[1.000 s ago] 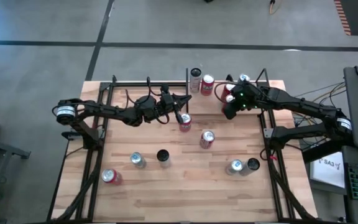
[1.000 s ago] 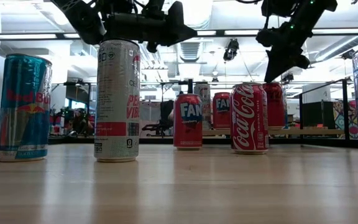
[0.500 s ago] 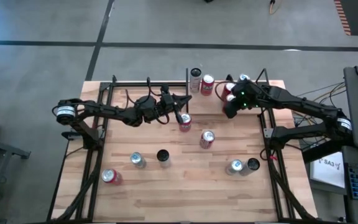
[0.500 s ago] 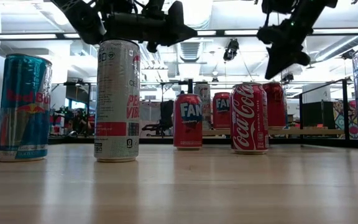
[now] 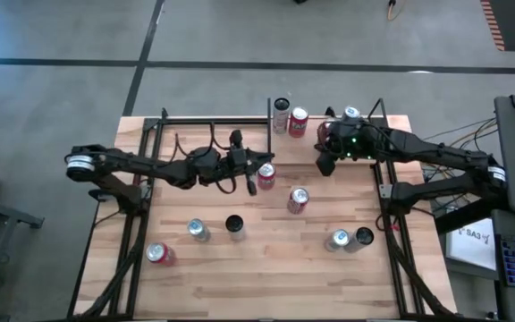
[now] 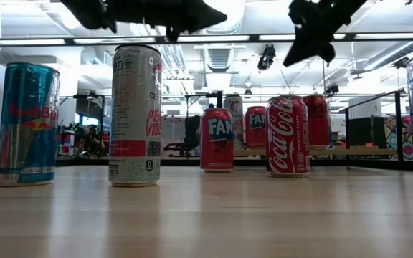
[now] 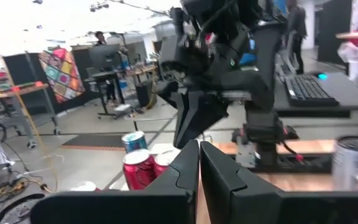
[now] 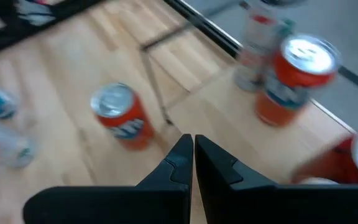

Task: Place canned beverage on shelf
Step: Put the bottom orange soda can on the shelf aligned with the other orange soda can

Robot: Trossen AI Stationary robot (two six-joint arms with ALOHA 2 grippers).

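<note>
Both grippers hover shut and empty above the table. My left gripper [image 5: 251, 182] is just left of a red can [image 5: 265, 175] that stands on the tabletop. My right gripper [image 5: 322, 166] hangs in front of the shelf [image 8: 229, 93], pointing slantwise down [image 8: 192, 149]. On the shelf at the far edge stand a tall silver can [image 5: 281, 110], a red can [image 5: 298, 122] and a blue-topped can [image 5: 351, 114]. The red can [image 8: 123, 117] beside my left gripper stands on the table to the left of my right gripper.
More cans stand upright across the table: one at the middle [image 5: 298, 199], a silver one [image 5: 197, 230], a dark one [image 5: 234, 224], a red one [image 5: 157, 254] at the near left, and a pair [image 5: 339, 239] at the near right. A thin black post [image 8: 159, 87] edges the shelf.
My left gripper has risen and swung toward the table's near edge, ending beside the red can. My right gripper has risen and tipped from pointing steeply down to a shallower slant. Both have stayed shut. No can has moved.
</note>
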